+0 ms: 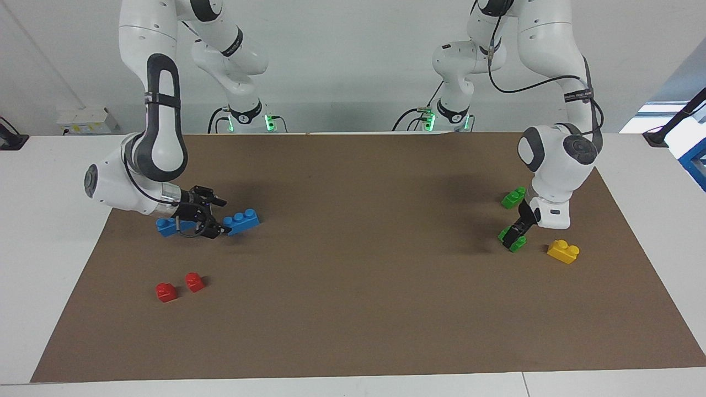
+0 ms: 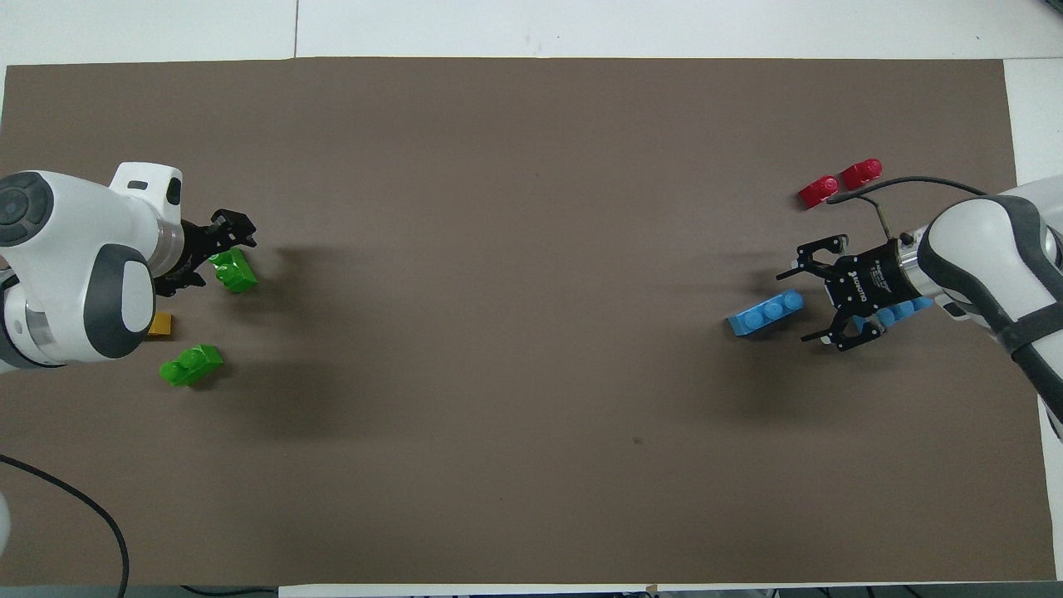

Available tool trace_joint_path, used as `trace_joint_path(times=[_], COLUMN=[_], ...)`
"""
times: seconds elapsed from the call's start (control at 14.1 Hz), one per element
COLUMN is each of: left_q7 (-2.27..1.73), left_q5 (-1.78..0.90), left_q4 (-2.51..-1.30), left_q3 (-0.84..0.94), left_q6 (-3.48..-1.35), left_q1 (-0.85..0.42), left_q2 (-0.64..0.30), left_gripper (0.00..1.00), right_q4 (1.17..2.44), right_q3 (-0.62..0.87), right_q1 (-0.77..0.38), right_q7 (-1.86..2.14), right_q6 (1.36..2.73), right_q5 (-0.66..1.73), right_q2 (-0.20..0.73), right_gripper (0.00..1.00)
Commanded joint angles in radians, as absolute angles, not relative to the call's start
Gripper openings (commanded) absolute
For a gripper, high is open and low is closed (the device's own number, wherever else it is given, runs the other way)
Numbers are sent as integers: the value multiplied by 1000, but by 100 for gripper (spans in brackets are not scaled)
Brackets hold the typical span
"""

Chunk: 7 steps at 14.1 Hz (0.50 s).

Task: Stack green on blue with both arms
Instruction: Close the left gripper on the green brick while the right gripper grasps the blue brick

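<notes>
Green brick [image 1: 513, 239], the one farther from the robots of the two at the left arm's end, looks light, hard and slick; I'd pinch its flat sides below the studs. Left gripper [image 1: 517, 237] straddles it, jaws spread. Right gripper [image 1: 214, 220], also spread, hangs low between the two blue bricks, its tips by the target blue brick [image 1: 241, 221].
</notes>
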<state>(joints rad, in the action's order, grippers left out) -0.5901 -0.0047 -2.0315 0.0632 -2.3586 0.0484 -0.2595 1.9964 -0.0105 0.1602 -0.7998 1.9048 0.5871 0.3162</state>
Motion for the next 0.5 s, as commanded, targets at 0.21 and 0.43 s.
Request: trace_joint_path(times=[0.21,0.43], left_q7=[-595,-592], left_q5=[-17,-17], left_q4=[-2089,-2088], left_q3=[55,55], left_q6=[-2431,-2431], left_q1=[48,52], left_q2=[-267,-267], left_gripper=[95,86], right_q4=[2033,2034], right_q3=[-9,-9], right_q1=[147,158], right_q7=[-749,-700], right_q6=[1962,1960], right_q5=[624,624], right_q2=[324,324], right_gripper=[100,100])
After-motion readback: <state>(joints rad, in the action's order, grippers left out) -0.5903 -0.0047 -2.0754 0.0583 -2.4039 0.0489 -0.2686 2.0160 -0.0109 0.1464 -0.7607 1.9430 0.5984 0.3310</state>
